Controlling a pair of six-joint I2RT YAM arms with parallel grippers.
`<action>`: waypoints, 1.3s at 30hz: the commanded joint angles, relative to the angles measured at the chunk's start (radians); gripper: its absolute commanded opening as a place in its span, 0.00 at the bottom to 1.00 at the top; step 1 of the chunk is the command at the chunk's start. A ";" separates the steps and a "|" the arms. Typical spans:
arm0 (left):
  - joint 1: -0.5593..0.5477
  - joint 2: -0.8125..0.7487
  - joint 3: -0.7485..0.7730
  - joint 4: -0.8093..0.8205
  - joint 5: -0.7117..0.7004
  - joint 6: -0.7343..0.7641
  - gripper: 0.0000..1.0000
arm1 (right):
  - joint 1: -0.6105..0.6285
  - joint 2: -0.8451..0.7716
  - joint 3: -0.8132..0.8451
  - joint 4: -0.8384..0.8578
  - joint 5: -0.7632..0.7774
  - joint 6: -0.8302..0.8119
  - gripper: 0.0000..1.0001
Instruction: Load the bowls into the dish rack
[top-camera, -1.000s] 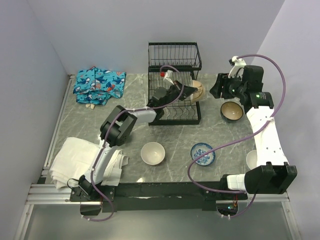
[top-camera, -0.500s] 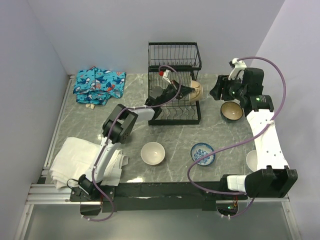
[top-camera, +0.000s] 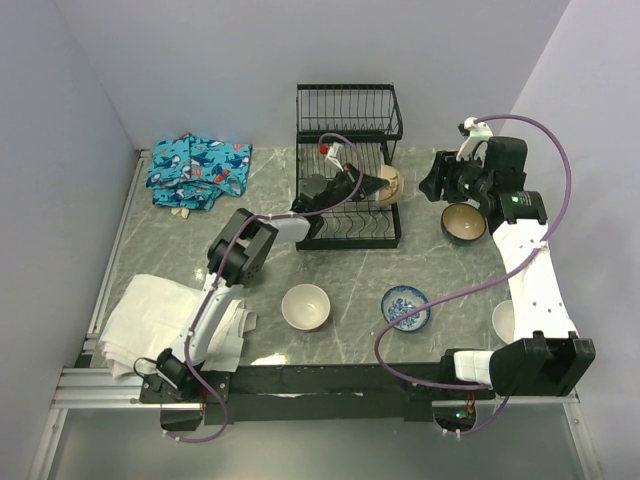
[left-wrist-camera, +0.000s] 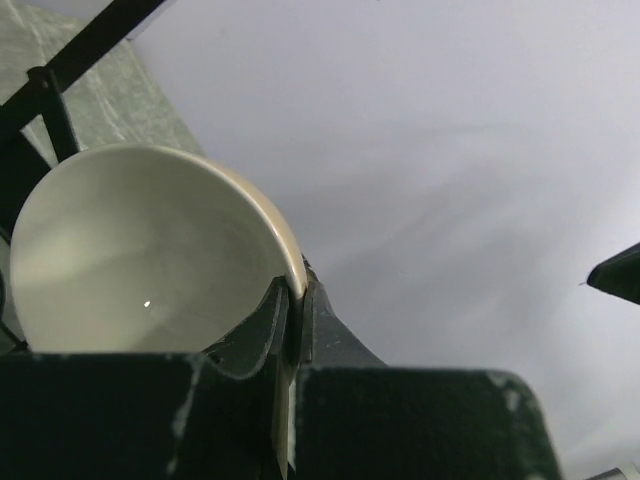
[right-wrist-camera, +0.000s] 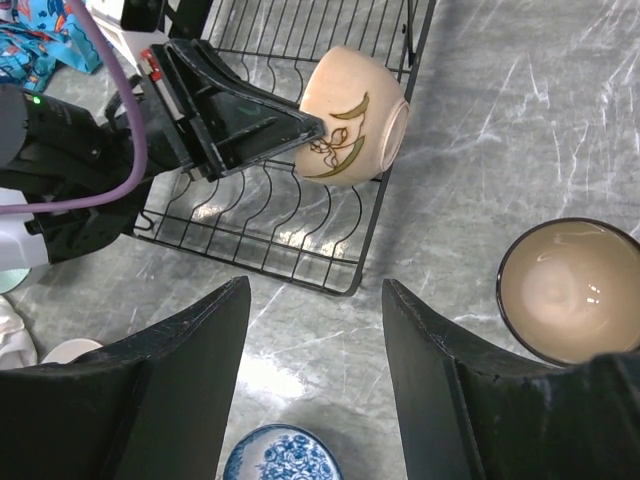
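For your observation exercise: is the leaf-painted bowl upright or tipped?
Tipped on its side: the bowl has its foot facing sideways, rim pinched by the left gripper.
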 joint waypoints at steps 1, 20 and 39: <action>-0.010 -0.023 0.071 0.084 -0.041 0.063 0.01 | -0.009 0.003 -0.009 0.061 -0.018 0.009 0.63; -0.015 0.025 0.151 -0.028 -0.079 0.281 0.01 | -0.009 0.027 -0.045 0.097 -0.038 0.043 0.62; 0.003 0.017 0.195 -0.262 -0.009 0.350 0.01 | -0.009 0.027 -0.077 0.127 -0.050 0.061 0.61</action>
